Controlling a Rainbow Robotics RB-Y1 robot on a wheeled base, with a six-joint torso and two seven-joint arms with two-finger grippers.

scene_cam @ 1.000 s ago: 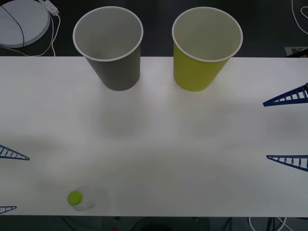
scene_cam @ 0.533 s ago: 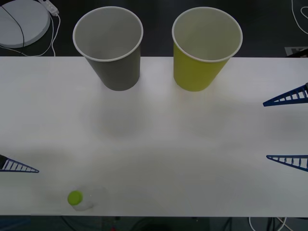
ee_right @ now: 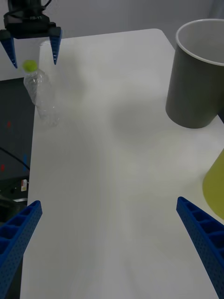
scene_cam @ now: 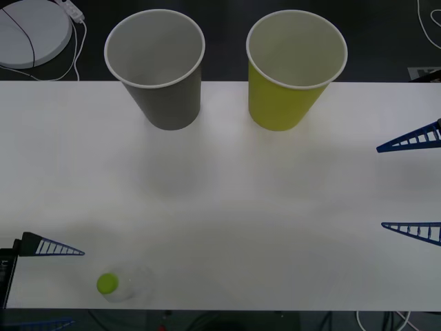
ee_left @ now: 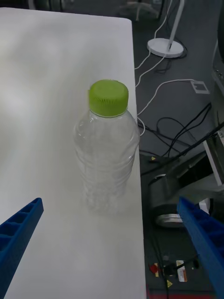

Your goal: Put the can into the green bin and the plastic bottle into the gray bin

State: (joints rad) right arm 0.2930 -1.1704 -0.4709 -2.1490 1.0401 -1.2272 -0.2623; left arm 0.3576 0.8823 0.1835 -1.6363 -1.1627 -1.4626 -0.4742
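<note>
Plastic bottle point(scene_cam: 124, 284): clear, ribbed, lime-green cap, standing upright at the desk's point(scene_cam: 227, 207) near edge, close to its near left corner. In the left wrist view the bottle point(ee_left: 107, 149) is sitting right at the desk's edge with floor and cables beyond it.

Gray bin point(scene_cam: 157, 69): dark gray paper cup, white rim, standing upright at the far edge of the desk, left of centre.

Green bin point(scene_cam: 295, 69): yellow-green paper cup, white rim, standing upright at the far edge, just right of the gray one; the two are standing apart, not touching.

Left gripper point(scene_cam: 58, 286): hovering at the near left corner, just beside the bottle, its blue ribbed fingers point(scene_cam: 54, 247) spread wide and gripping nothing. From the right wrist view the left gripper point(ee_right: 31, 44) is pointing its open fingers toward the bottle without touching it.

Right gripper point(scene_cam: 413, 186): waiting at the desk's right edge, fingers parted, holding nothing, well apart from both cups.
</note>
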